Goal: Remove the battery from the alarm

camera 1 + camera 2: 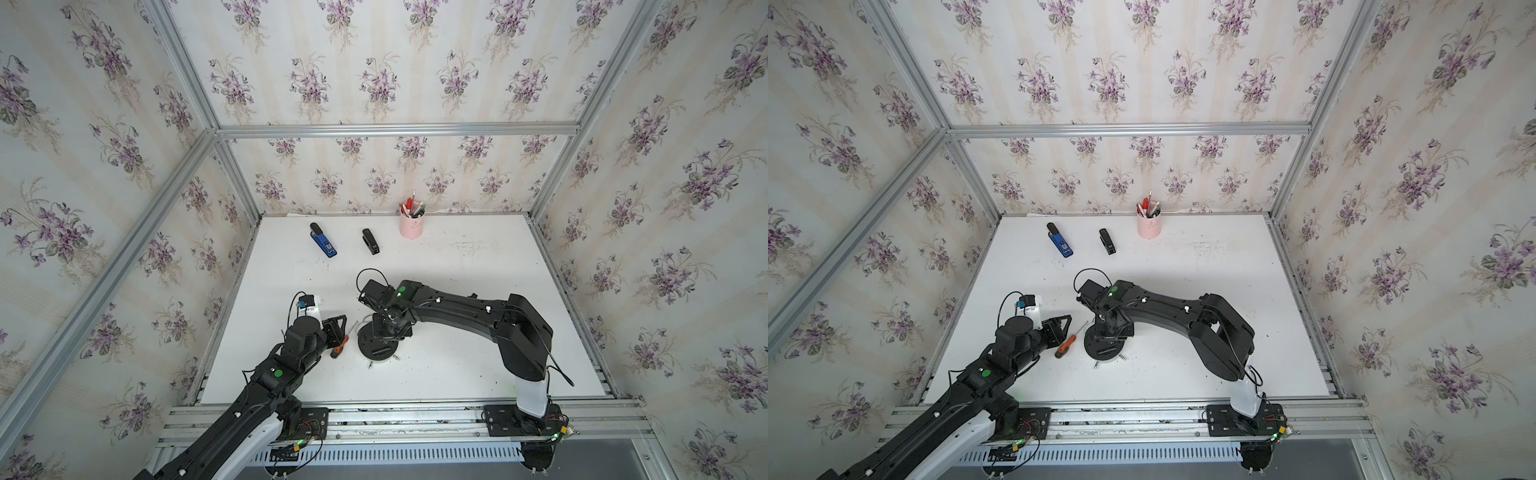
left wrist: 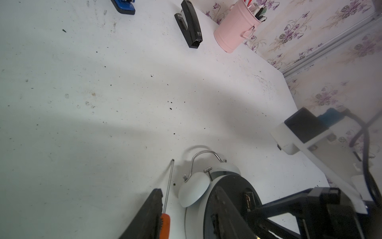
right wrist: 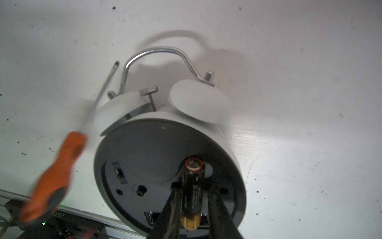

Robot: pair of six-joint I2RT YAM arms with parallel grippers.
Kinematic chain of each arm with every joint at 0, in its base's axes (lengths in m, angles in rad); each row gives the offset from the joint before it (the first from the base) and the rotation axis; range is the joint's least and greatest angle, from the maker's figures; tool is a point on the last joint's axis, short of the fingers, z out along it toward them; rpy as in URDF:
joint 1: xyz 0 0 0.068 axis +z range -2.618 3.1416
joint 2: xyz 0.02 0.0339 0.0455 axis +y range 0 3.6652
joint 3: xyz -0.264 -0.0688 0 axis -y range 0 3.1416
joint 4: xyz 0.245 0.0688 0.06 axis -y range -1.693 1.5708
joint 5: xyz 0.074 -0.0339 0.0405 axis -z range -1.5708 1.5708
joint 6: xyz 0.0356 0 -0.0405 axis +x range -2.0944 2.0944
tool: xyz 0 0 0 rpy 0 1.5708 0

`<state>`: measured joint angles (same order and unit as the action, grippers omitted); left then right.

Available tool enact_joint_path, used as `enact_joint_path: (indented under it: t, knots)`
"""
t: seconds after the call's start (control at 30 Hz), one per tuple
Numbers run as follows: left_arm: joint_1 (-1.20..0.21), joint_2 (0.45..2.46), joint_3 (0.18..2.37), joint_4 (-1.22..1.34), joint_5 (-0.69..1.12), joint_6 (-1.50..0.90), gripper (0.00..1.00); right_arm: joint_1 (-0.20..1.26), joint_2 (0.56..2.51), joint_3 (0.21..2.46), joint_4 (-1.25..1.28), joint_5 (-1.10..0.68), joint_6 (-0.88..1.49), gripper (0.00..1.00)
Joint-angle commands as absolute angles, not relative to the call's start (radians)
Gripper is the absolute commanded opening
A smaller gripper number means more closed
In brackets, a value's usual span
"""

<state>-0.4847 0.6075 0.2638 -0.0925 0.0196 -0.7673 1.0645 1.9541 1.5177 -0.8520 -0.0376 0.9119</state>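
Between the right jaws, the battery (image 3: 192,186)

In both top views the right arm (image 1: 457,311) hid part of the alarm (image 1: 376,349) (image 1: 1104,347) and all of the battery (image 3: 192,186). The screwdriver (image 3: 51,180) handle was blurred in the right wrist view, where the right gripper (image 3: 193,187) ran off the edge; the left wrist view cut off a blue object (image 2: 124,7).

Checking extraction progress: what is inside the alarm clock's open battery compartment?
A metal contact shows in the alarm clock compartment; the battery, between the right gripper fingers, covers the rest.
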Motion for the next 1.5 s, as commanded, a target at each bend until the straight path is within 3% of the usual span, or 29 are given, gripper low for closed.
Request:
enact_joint_path:
  t: [0.0,0.27,0.47,0.57,0.63,0.73,1.0,1.13,1.27,1.37,1.47]
  knots:
    - [-0.483,0.610,0.272,-0.058,0.034,-0.752,0.50,1.065,1.962,1.520,-0.869,-0.004,0.907,0.19]
    - [-0.479,0.612,0.276,-0.077,0.032,-0.757,0.53,1.059,1.901,1.548,-0.891,0.075,0.914,0.00]
    - [-0.476,0.656,0.297,-0.081,0.031,-0.759,0.54,0.961,1.761,1.531,-0.924,0.141,0.848,0.00]
    - [-0.475,0.680,0.318,-0.093,0.043,-0.758,0.61,0.846,1.730,1.429,-0.871,0.110,0.738,0.00]
    - [-0.476,0.688,0.340,-0.117,0.051,-0.756,0.62,0.770,1.756,1.371,-0.832,0.094,0.674,0.00]
    - [-0.475,0.690,0.366,-0.133,0.071,-0.753,0.74,0.696,1.823,1.341,-0.759,0.083,0.599,0.00]
    - [-0.475,0.693,0.452,-0.216,0.176,-0.722,0.78,0.619,1.959,1.367,-0.673,0.069,0.514,0.00]
    - [-0.475,0.687,0.459,-0.243,0.183,-0.705,0.78,0.594,2.000,1.361,-0.669,0.049,0.488,0.11]
    - [-0.475,0.691,0.456,-0.237,0.191,-0.702,0.79,0.587,2.001,1.378,-0.687,0.036,0.471,0.32]
    - [-0.476,0.715,0.476,-0.229,0.225,-0.688,0.79,0.578,1.931,1.392,-0.727,0.042,0.466,0.47]
    - [-0.477,0.783,0.555,-0.307,0.216,-0.624,0.80,0.557,1.809,1.397,-0.799,0.057,0.462,0.54]
